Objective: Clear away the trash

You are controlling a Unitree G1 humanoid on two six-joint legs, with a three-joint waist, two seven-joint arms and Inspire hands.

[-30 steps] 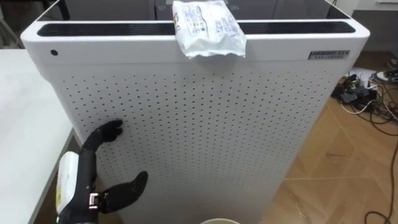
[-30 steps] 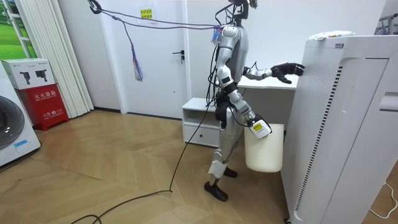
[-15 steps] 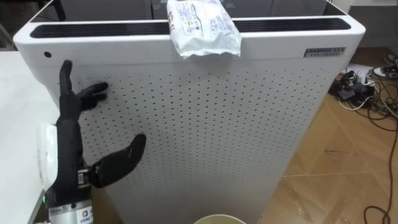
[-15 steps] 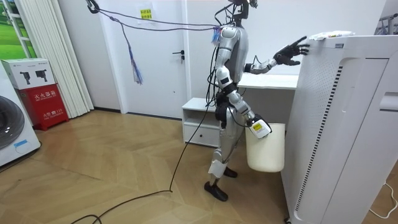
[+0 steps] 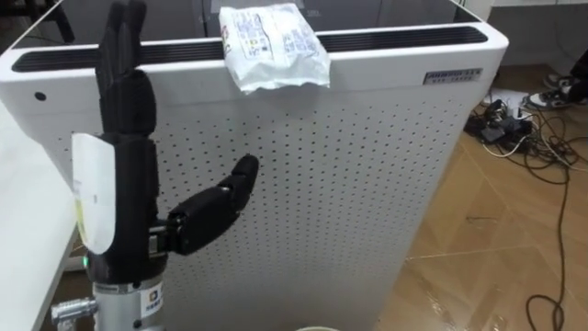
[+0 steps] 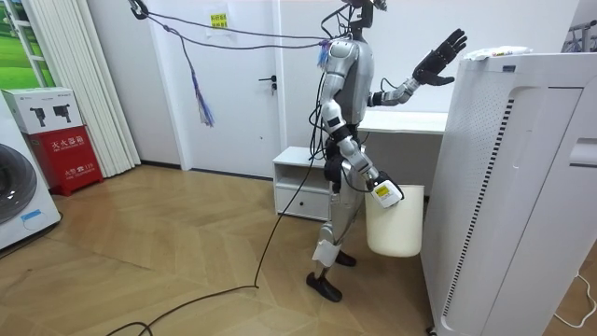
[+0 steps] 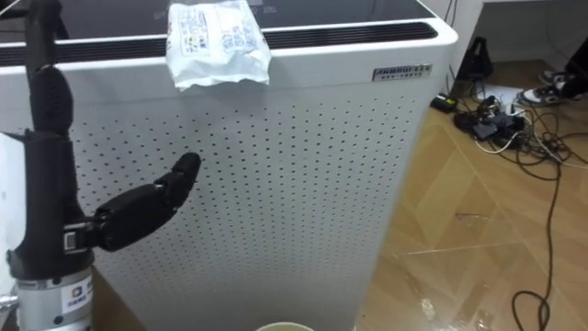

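A crumpled white packet point(image 5: 273, 46) lies on the top front edge of a tall white perforated appliance point(image 5: 349, 184), partly hanging over it. My left hand point(image 5: 129, 101) is raised upright left of the packet, open with straight fingers, its fingertips level with the appliance's top and apart from the packet. In the room view the same hand point(image 6: 440, 61) is held high beside the appliance, with the packet point(image 6: 494, 53) further right. My right hand point(image 6: 378, 187) hangs low at a white bin point(image 6: 396, 224) by my side. The bin's rim point(image 5: 322, 327) peeks in below.
I stand facing the appliance. A white desk point(image 5: 28, 211) runs along my left. Loose cables and plugs point(image 5: 524, 119) lie on the wooden floor to the right. A low white cabinet point(image 6: 303, 182) stands behind me by the wall.
My left hand has risen from the appliance's perforated front to the height of its top edge, fingers straightening upward. The eye view shifted slightly; the packet has not moved.
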